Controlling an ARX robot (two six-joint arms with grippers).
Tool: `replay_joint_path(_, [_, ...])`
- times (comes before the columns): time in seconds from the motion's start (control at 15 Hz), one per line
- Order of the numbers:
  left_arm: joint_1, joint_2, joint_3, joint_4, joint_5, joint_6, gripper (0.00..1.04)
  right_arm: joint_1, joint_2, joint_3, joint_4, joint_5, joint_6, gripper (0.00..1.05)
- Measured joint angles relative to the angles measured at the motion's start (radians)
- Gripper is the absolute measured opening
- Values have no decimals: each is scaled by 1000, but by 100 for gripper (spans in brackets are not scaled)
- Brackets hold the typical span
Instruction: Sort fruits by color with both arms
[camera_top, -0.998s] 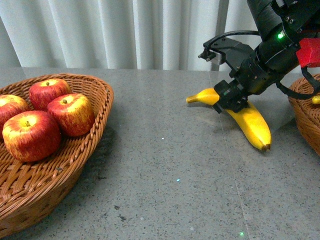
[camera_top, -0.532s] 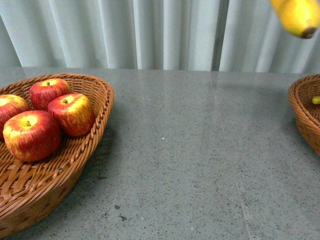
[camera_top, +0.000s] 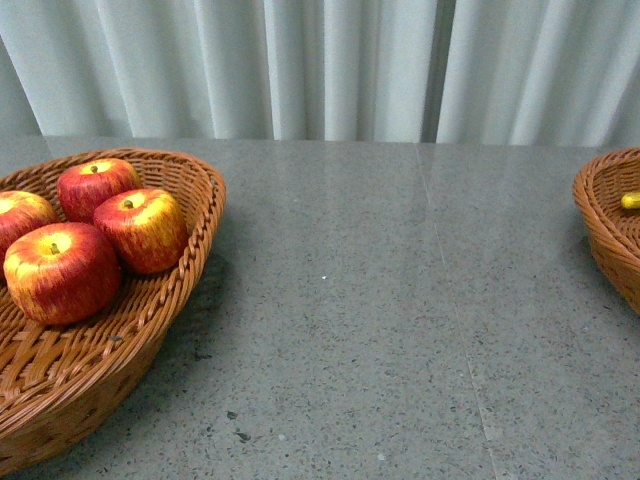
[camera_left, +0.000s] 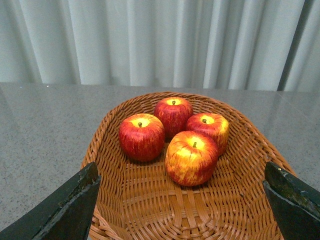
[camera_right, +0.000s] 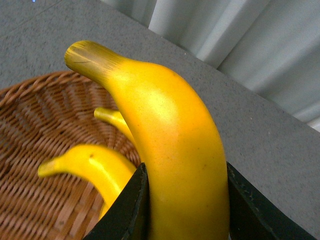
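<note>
- A second ago my right pincer (camera_right: 182, 210) clamped a banana (camera_right: 165, 140) lying on the grey worktop (camera_top: 380, 300); half a second ago only the fruit's tip showed at the top corner of the front view; now that view shows neither arm and a bare stretch of worktop between the two baskets.
- Right wrist view: the pincer is clenched on the banana, black fingers (camera_right: 127, 210) pressed to both of its sides, the fruit hanging above the right basket (camera_right: 30, 165), where two more bananas (camera_right: 92, 165) already lie.
- Front view: the right basket shows only its rim at the frame's edge, a sliver of yellow inside.
- Left wrist view: my left pincer (camera_left: 182, 200) hangs released, fingers wide apart and grasping nothing, over the left basket (camera_left: 125, 200), which holds four red apples (camera_left: 192, 157) bunched together.
- My reading: no loose fruit shows on the worktop, so this banana looks like the last piece; lowering it among its fellows and letting go should finish the sort.
</note>
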Motion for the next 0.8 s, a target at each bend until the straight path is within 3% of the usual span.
replay_joint_path(0.2, [0,0,0,0,0,0,98,-34,-13,-28,-60,-24,-93,35])
replay_joint_path(0.6, [0,0,0,0,0,0,98,12,-53,-22,-92,-87,-65,98])
replay_joint_path(0.8, [0,0,0,0,0,0,98,40,-120,8,-67,-146,21,98])
